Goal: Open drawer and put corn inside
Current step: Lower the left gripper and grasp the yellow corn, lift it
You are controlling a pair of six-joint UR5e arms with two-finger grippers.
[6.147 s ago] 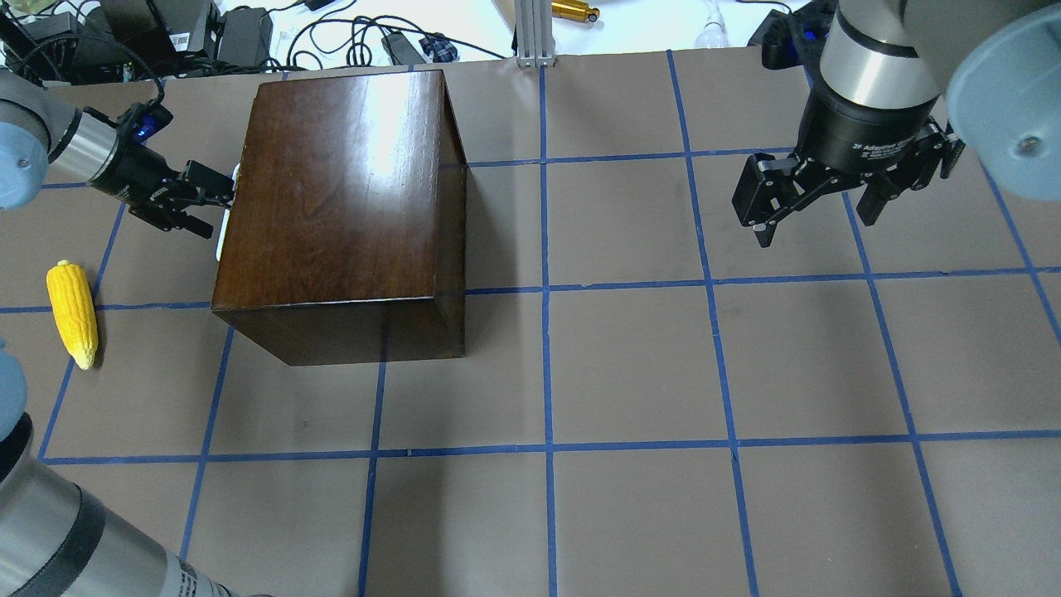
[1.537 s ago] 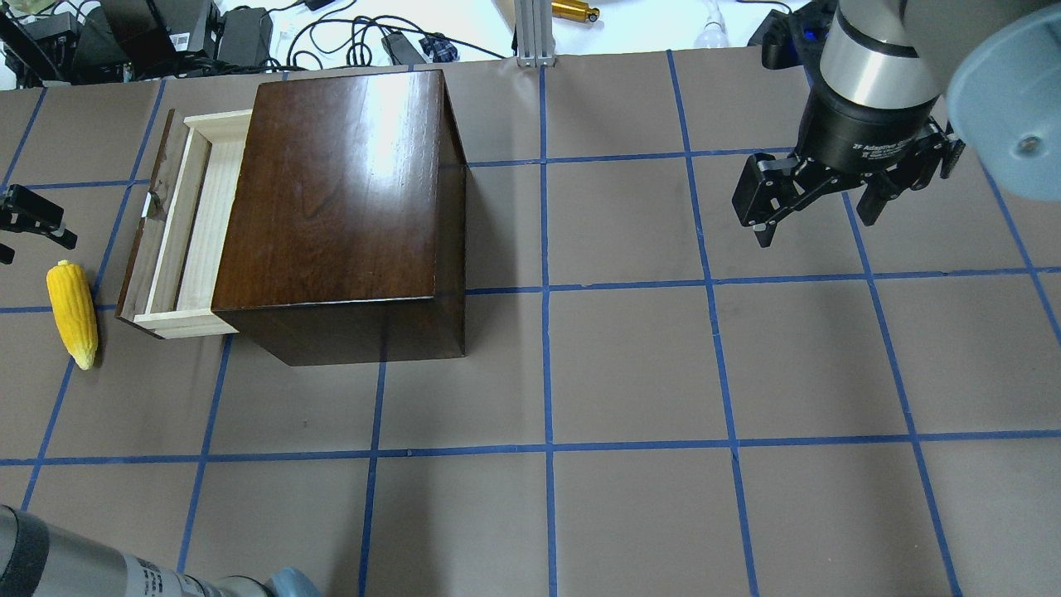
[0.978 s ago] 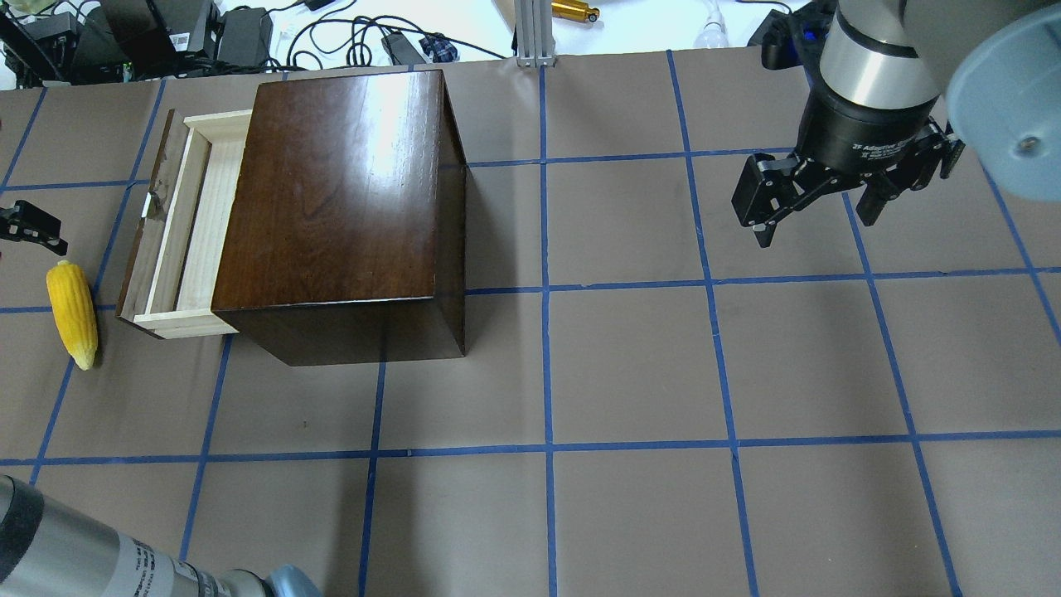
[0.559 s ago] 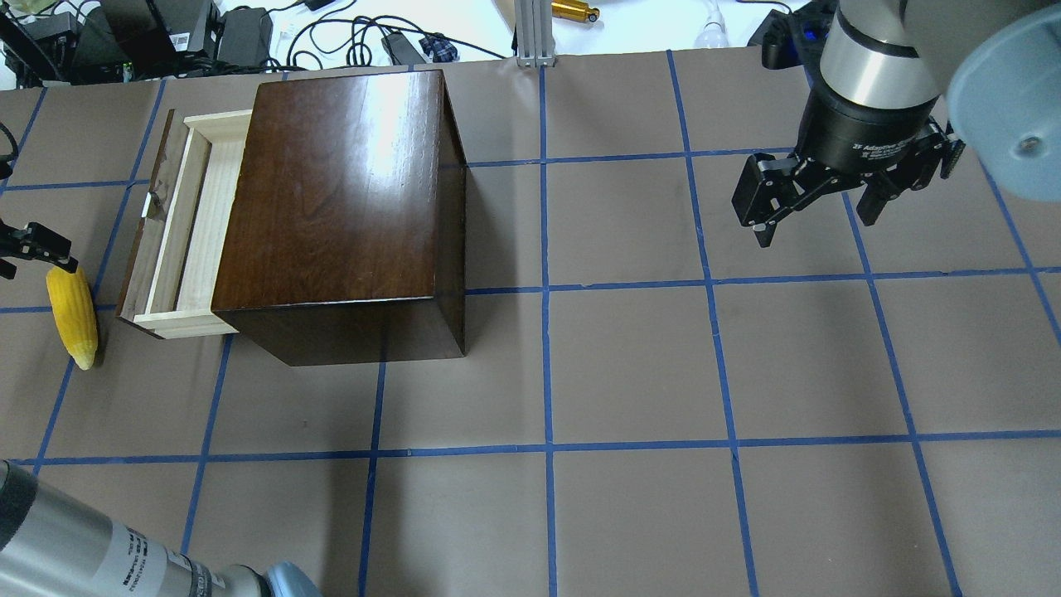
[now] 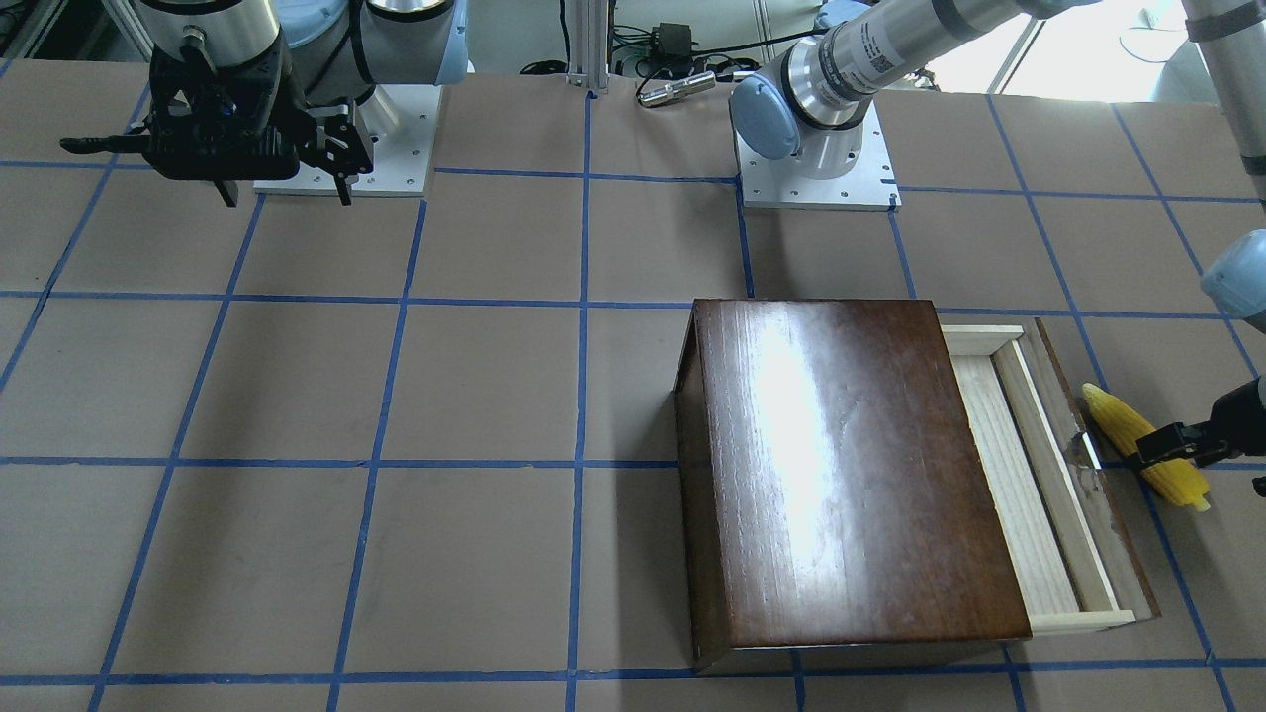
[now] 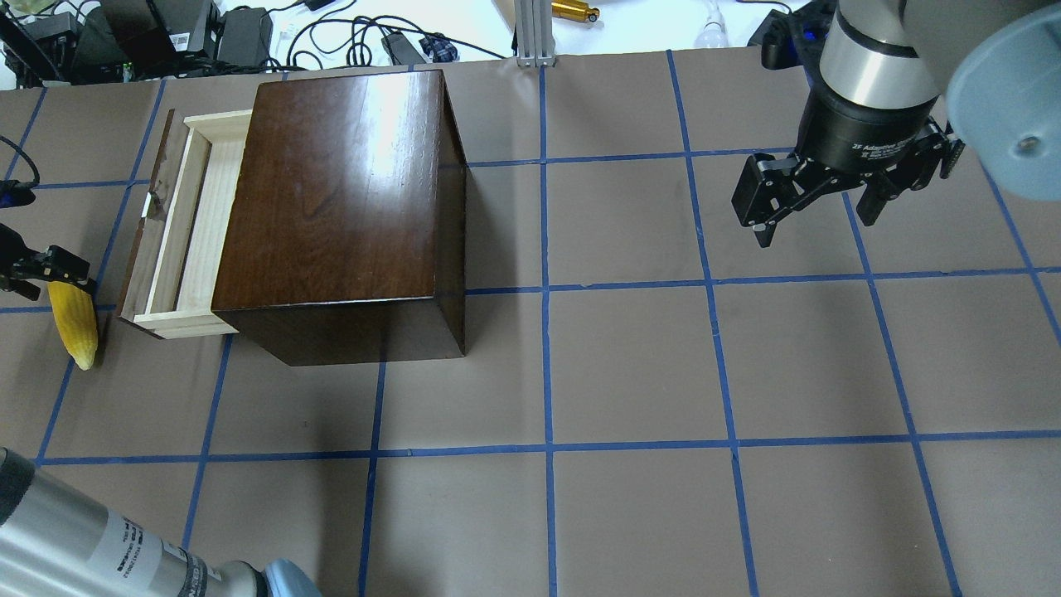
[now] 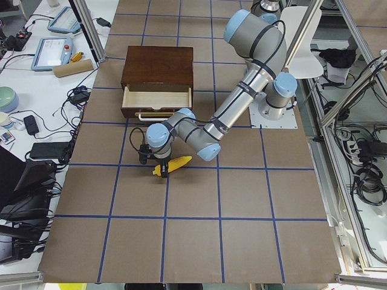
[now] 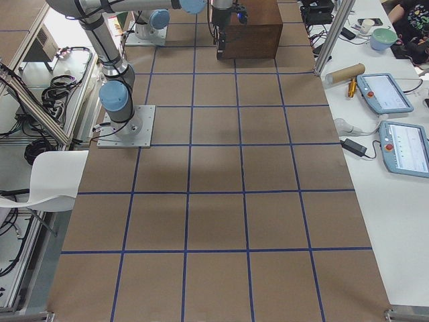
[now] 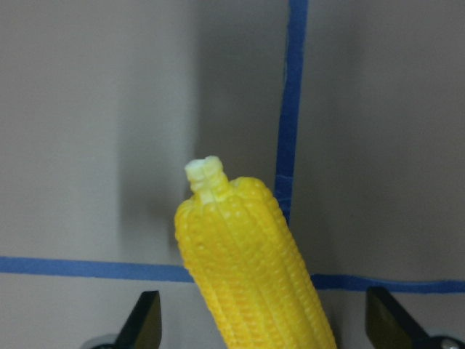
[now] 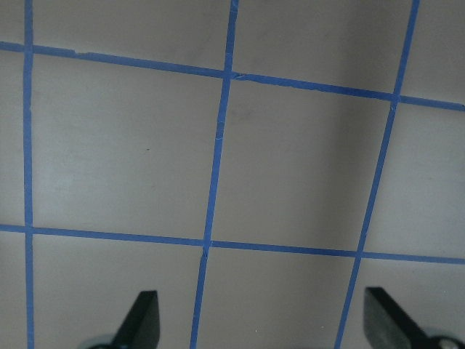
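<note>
The yellow corn lies on the table to the left of the dark wooden box. The drawer stands pulled out toward the corn, its pale-wood inside bare and its metal handle facing the corn. My left gripper is open and low over the corn's thick end. In the left wrist view the corn lies between the two spread fingertips. In the front view the corn sits beside the drawer. My right gripper is open and empty, far right.
Cables and black devices lie past the table's far edge, with an aluminium post and a gold cylinder. Blue tape lines grid the brown table. The right wrist view shows only bare table under the right gripper.
The drawer, shut 6 s ago with my left gripper at its handle, now stands open. Over the last second my left gripper moved onto the corn's thick end. The right arm has not moved.
</note>
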